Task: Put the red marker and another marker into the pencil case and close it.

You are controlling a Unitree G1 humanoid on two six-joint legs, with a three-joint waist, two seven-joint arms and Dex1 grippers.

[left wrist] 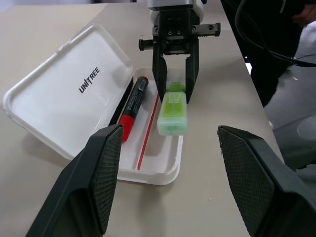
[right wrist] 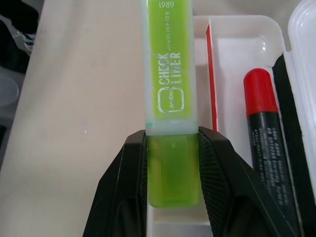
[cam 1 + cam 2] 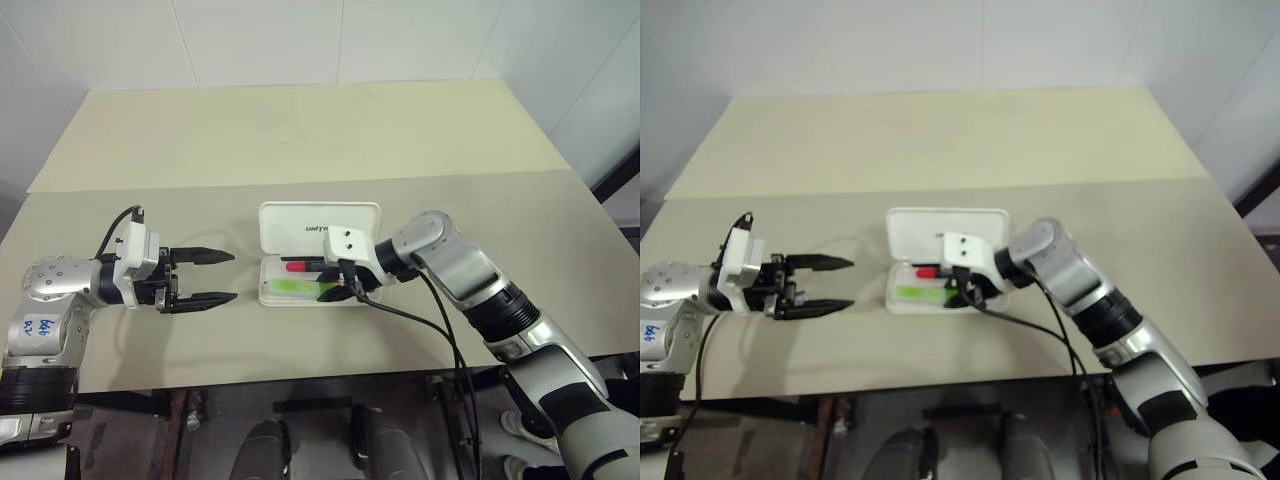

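Right gripper (image 1: 175,94) clamped on green highlighter (image 1: 173,112) over open pencil case (image 1: 64,91), beside red marker (image 1: 132,107); left gripper (image 3: 205,276) wide, empty.

A pale beige table (image 3: 300,130) was seen, its top made of two boards joined along a seam (image 3: 150,188) that ran from side to side across it. Behind the table, a white wall (image 3: 260,40) marked with thin panel lines was seen. Below the table's near edge, a dark floor (image 3: 320,400) was seen. Past the table's right-hand corner, a dark edge (image 3: 618,170) was seen.
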